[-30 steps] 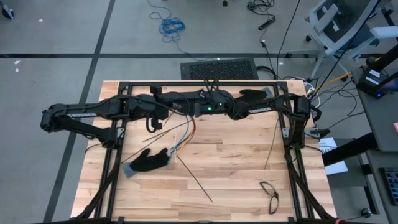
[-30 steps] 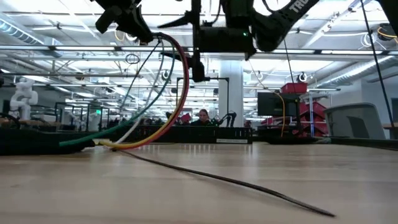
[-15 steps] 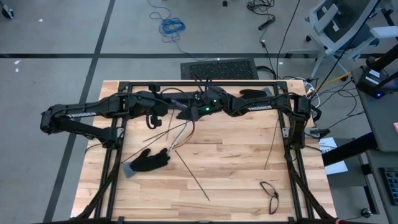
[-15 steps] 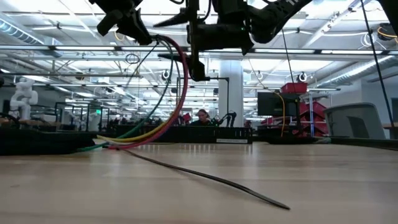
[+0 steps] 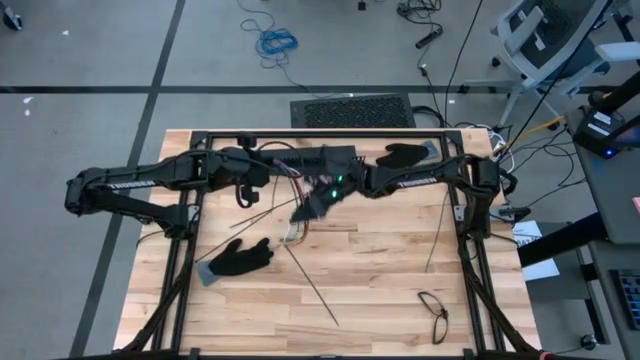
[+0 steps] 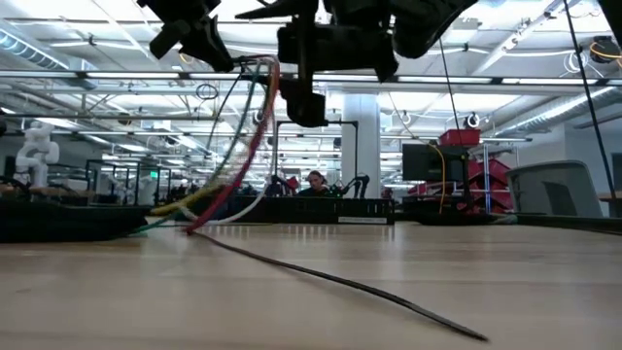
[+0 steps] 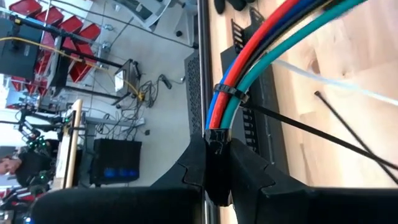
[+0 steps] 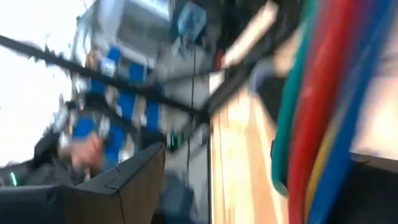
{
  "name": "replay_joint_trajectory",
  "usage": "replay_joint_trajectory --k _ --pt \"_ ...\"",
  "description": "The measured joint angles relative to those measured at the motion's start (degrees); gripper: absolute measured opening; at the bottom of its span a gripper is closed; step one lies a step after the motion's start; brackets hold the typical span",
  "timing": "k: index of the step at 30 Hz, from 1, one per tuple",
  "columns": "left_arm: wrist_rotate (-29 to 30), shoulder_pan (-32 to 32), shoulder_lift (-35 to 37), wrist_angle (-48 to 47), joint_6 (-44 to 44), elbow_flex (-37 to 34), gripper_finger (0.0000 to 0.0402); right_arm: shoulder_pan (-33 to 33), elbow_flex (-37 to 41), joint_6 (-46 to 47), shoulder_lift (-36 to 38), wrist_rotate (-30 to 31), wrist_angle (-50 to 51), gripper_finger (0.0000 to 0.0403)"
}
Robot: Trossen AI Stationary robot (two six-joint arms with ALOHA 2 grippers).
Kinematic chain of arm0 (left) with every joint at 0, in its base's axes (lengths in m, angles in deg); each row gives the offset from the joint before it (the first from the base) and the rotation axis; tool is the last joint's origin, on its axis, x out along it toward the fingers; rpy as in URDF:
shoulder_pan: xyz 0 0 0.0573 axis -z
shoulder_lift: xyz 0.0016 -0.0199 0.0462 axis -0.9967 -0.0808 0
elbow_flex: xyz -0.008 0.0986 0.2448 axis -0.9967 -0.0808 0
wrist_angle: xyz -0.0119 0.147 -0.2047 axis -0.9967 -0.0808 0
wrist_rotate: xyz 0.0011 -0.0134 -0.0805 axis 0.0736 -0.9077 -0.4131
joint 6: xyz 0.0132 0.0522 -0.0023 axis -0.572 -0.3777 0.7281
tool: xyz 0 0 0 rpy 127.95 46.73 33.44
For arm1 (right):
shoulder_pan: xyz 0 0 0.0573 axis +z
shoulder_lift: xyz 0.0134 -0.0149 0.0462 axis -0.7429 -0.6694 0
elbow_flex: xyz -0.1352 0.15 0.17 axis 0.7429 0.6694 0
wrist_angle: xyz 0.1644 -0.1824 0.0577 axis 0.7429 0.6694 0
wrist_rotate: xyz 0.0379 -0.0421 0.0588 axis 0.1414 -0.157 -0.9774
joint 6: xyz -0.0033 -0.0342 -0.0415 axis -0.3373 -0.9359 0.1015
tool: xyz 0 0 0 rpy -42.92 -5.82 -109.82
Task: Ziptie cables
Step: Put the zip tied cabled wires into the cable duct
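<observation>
So our right gripper [image 5: 312, 203] slid nearer along the cables [image 5: 296, 222] since a second ago, jaws spread wide around the bundle but not pinching it. Left gripper [image 7: 217, 163] stays clamped on the bundle's far end, right by the zip tie [image 7: 229, 93]. Loose ends trail down to the table [image 5: 380, 260] near the black glove [image 5: 238, 259].

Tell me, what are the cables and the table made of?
The cables look like wire in smooth plastic or rubber skin: red, blue and green, slightly shiny, bending in soft curves. The table looks like wood: pale glued planks with grain lines and a light sheen.
</observation>
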Motion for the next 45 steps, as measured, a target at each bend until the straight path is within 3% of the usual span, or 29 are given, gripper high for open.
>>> replay_joint_trajectory --k 2,6,12,16,20,24,31,38,45 --pt "0.2 -0.2 0.0 0.0 0.0 0.0 0.0042 1.4 0.0 -2.7 0.1 2.5 5.7 0.0290" --pt "0.5 -0.2 0.1 -0.4 0.1 0.0 0.0042 1.3 0.1 -8.2 0.0 14.5 18.1 0.0291" --pt "0.7 -0.3 0.2 -2.7 0.1 0.0 0.0042 1.4 0.0 -15.8 0.0 15.4 33.0 0.0295" --pt "1.0 -0.3 0.7 -3.1 0.1 0.0 0.0042 1.3 0.0 -22.7 0.0 22.8 45.0 0.0295" --pt "0.9 -0.6 1.1 -2.7 0.1 0.0 0.0042 1.6 0.1 -27.2 0.1 26.5 52.9 0.0295" --pt "0.4 -0.7 1.0 -2.8 0.5 0.0 0.0042 0.8 0.2 -27.4 1.3 31.1 44.1 0.0295" --pt "0.1 -0.6 1.7 -4.8 0.6 0.0 0.0042 -4.8 0.1 -19.7 6.6 29.1 19.6 0.0295" --pt "-2.2 -1.3 2.3 -2.5 0.6 0.0 0.0042 -7.2 0.2 -19.3 9.3 27.8 21.4 0.0295" --pt "-7.0 -2.6 2.3 -0.8 0.5 0.0 0.0042 -7.2 0.1 -16.4 7.4 27.4 10.8 0.0295"
